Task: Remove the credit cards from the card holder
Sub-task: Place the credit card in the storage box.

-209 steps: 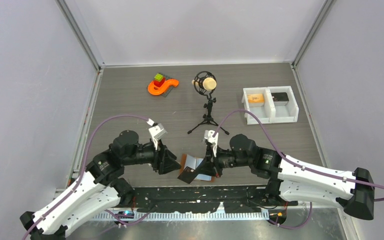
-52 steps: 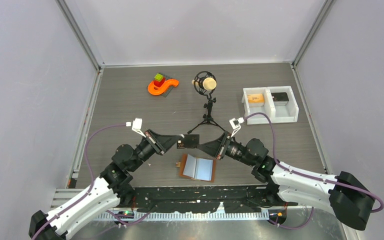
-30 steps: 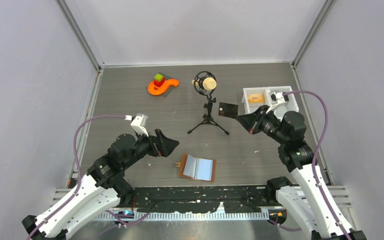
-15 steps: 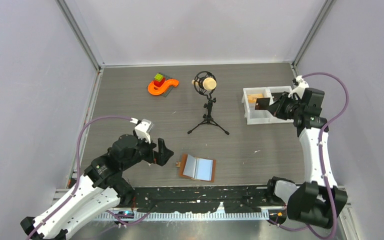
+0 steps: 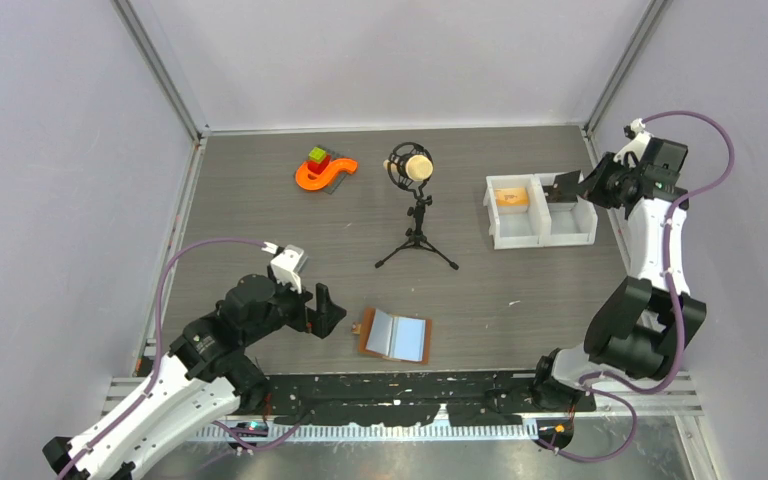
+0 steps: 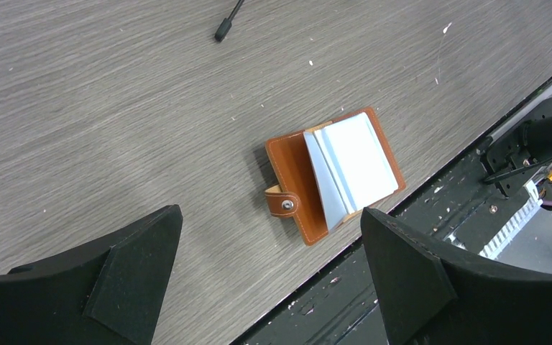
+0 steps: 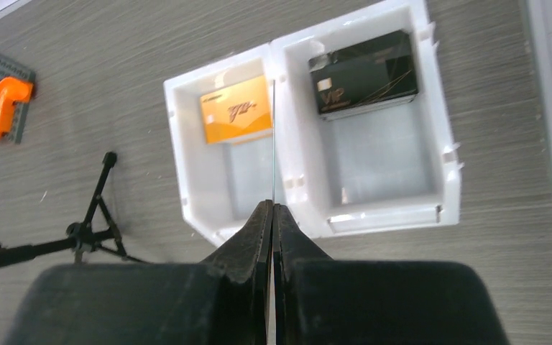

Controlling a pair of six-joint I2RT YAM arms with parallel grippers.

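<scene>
pinching a dark card edge-on over the white bin, right gripper pressed together on it; black card inside reads "vip", orange card unreadable; left gripper spread wide above the open card holder at the near edge of the table

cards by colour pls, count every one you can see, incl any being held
orange: 1, the orange card in the left compartment of the white bin
black: 2, the black card in the right compartment and the held card, pinched in the right pincer over the bin
total: 3
</scene>
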